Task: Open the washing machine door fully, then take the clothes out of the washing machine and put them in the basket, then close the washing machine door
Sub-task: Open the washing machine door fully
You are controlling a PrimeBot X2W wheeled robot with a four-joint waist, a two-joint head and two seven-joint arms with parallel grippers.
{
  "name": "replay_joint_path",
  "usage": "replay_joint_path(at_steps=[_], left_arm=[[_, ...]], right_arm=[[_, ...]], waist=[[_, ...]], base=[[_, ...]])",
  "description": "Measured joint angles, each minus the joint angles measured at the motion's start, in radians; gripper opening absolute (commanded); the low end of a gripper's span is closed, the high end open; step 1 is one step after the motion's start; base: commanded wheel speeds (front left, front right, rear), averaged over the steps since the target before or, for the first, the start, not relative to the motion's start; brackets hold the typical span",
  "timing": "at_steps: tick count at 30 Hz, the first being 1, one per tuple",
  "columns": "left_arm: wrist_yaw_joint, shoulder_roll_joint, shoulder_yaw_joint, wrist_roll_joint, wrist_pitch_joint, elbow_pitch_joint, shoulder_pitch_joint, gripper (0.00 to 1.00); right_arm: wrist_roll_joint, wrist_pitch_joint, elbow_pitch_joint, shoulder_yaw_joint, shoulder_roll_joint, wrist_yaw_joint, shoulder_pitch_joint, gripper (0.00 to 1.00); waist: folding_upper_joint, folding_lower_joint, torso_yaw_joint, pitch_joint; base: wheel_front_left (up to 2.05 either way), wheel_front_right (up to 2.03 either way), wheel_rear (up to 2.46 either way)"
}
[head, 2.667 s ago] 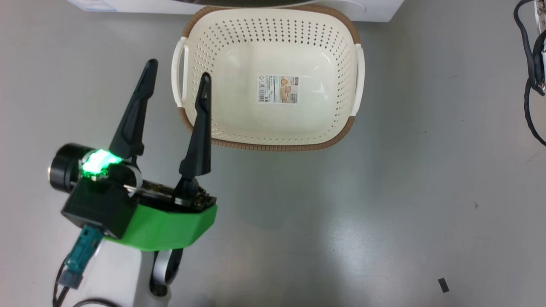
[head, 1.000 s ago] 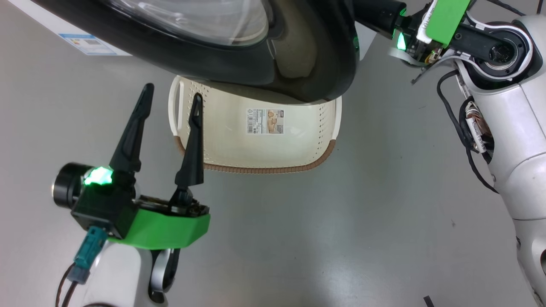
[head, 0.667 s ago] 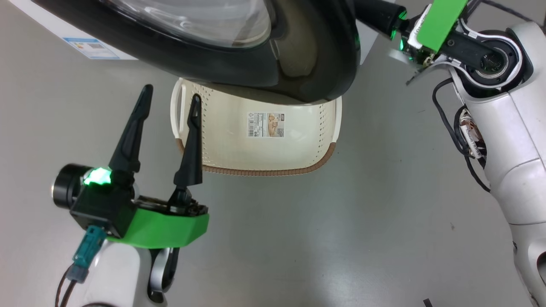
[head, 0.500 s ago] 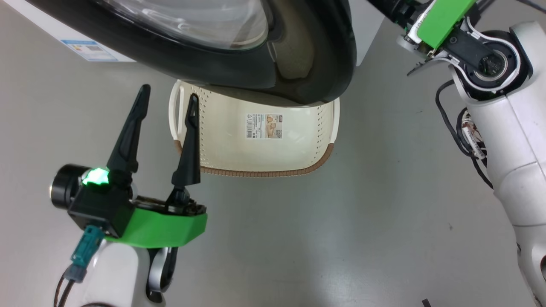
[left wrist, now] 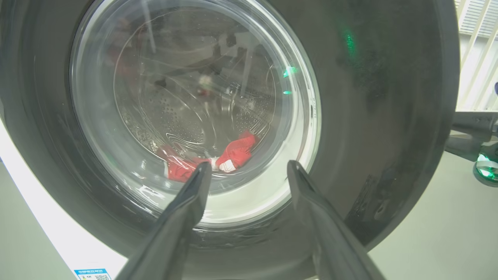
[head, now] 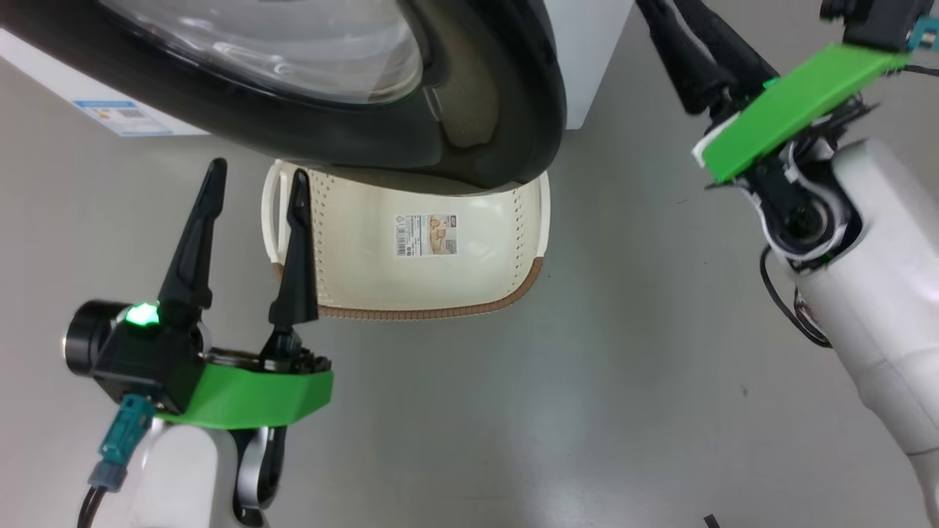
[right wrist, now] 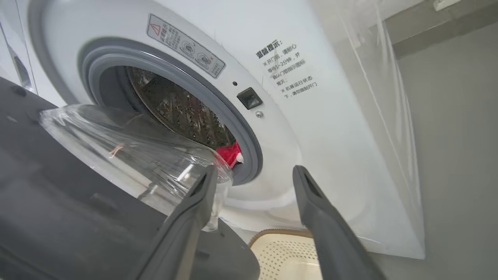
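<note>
The left jaws stood wide open and held nothing; straight ahead of them was the outside of the washing machine door (left wrist: pixel 369 116), round and black, with its glass bump pushing away from them, toward the washing machine (right wrist: pixel 311 128); the red clothes (left wrist: pixel 237 151) showed through the glass just above one fingertip (left wrist: pixel 200 173), down low in the drum. The right jaws were wide open and empty too; the door, partly swung out, sat to their left, and the round hole lay ahead between them. The basket (head: pixel 425 312) sat on the floor (head: pixel 587 411) under the door, below the left jaws and to their right, its long side running across them.
</note>
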Motion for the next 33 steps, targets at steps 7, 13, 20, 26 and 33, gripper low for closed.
replay_joint_path(at_steps=[7,13,20,26,33], left_arm=[[-0.001,0.000,0.012,0.001,0.000,-0.002,0.014,1.00],[-0.001,0.000,0.029,0.001,0.000,-0.011,0.035,1.00],[-0.001,0.000,0.033,0.001,0.000,-0.016,0.046,1.00],[-0.001,0.000,0.036,-0.001,0.000,-0.033,0.051,1.00],[-0.003,0.000,0.036,-0.003,0.000,-0.036,0.052,1.00]], right_arm=[[-0.268,-0.248,0.104,0.169,-0.042,0.000,0.012,1.00],[-0.520,-0.275,0.119,0.072,-0.023,0.000,0.035,1.00],[-0.811,-0.276,-0.069,-0.137,0.059,0.000,0.218,1.00],[-0.933,-0.277,-0.222,-0.246,0.119,0.000,0.382,1.00],[-1.007,-0.277,-0.385,-0.338,0.154,0.000,0.485,1.00]], waist=[[0.0000,-0.0001,-0.026,-0.027],[0.0000,0.0000,-0.044,-0.042],[0.0000,0.0000,-0.050,-0.052],[0.0000,0.0000,-0.049,-0.057],[0.0000,0.0000,-0.042,-0.065]], base=[[0.00,0.00,0.00],[0.00,0.00,0.00],[0.00,0.00,0.00],[0.00,0.00,0.00],[0.00,0.00,0.00]])
